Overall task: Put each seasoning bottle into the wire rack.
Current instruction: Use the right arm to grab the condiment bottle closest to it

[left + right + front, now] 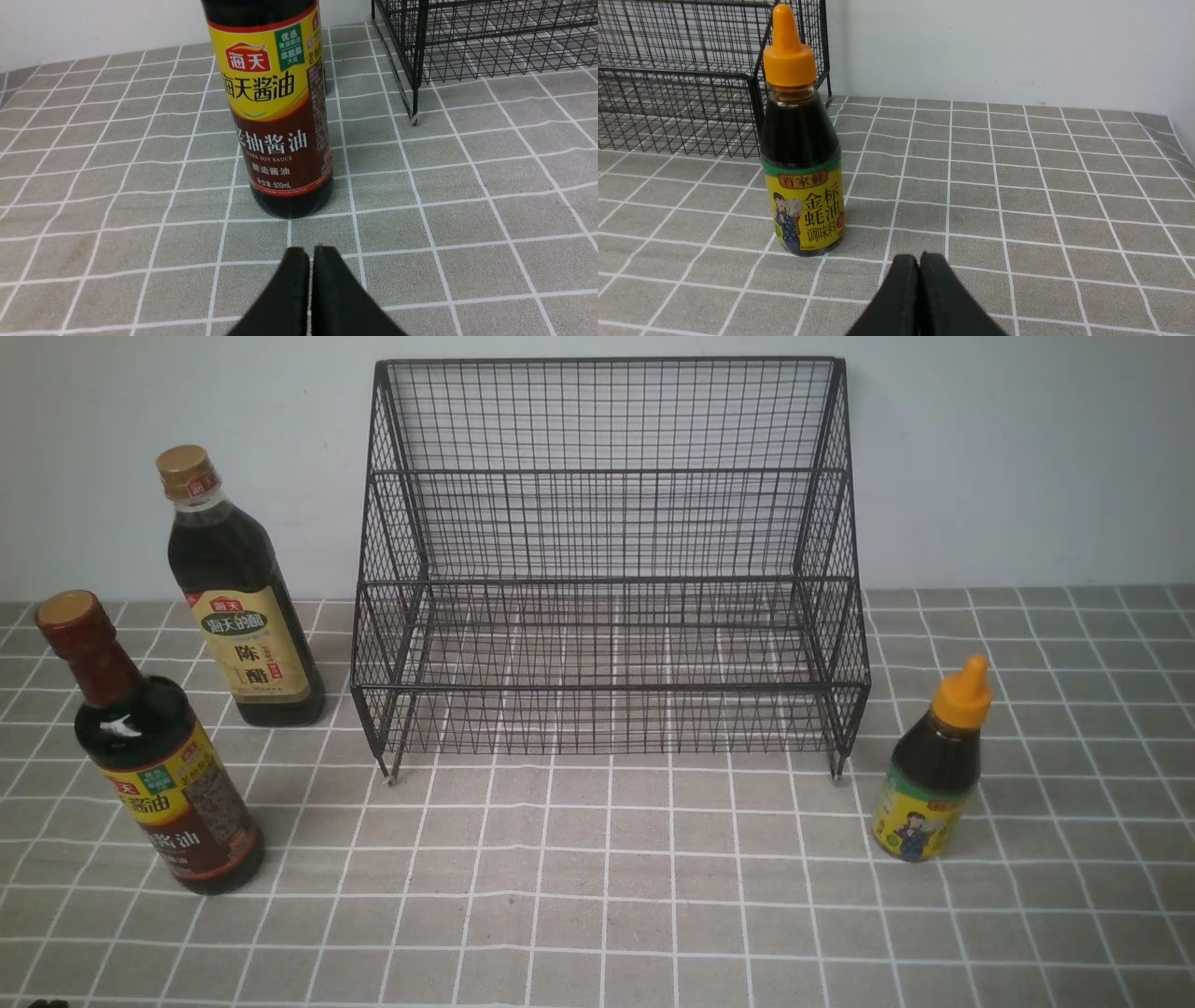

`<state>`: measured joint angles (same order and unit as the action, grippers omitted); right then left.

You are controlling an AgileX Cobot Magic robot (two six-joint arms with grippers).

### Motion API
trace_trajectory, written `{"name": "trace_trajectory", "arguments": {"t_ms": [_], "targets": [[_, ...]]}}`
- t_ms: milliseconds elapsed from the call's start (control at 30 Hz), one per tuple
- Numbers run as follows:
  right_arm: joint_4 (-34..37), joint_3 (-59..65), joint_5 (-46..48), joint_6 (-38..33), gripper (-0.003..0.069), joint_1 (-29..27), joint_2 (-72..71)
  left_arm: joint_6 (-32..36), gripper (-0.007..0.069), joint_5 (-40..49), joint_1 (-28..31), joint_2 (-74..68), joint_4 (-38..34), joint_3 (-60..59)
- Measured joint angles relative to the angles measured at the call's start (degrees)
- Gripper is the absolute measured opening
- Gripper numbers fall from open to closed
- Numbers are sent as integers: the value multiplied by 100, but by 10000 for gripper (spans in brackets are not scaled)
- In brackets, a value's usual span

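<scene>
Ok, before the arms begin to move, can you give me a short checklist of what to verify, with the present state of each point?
1. Wire rack tiers hold nothing: ok.
2. Gold-cap bottle, red-neck bottle and orange-cap bottle upright, outside the rack: ok.
3. Left gripper open for a grasp: not ok, jaws shut.
4. Right gripper open for a grasp: not ok, jaws shut.
5. All three sealed tight: cannot tell.

Soy bottle (280, 140) top beyond frame.
</scene>
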<state>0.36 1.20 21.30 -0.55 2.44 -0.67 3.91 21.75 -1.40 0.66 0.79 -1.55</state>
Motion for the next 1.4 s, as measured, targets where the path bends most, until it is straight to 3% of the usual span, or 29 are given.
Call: {"name": "trace_trajectory", "arguments": {"t_ms": [833, 933, 1067, 1167, 1400], "targets": [[31, 0, -7, 0, -15, 0, 0, 0, -7, 0, 0, 0, 0, 0], [662, 37, -370, 221, -15, 0, 0, 0, -7, 0, 0, 0, 0, 0], [2199, 36, -1451, 800, -15, 0, 0, 0, -7, 0, 0, 0, 0, 0], [2978, 36, -1884, 933, -15, 0, 0, 0, -7, 0, 0, 0, 0, 0], [3596, 36, -2530, 1170, -15, 0, 0, 0, -7, 0, 0, 0, 0, 0]]}}
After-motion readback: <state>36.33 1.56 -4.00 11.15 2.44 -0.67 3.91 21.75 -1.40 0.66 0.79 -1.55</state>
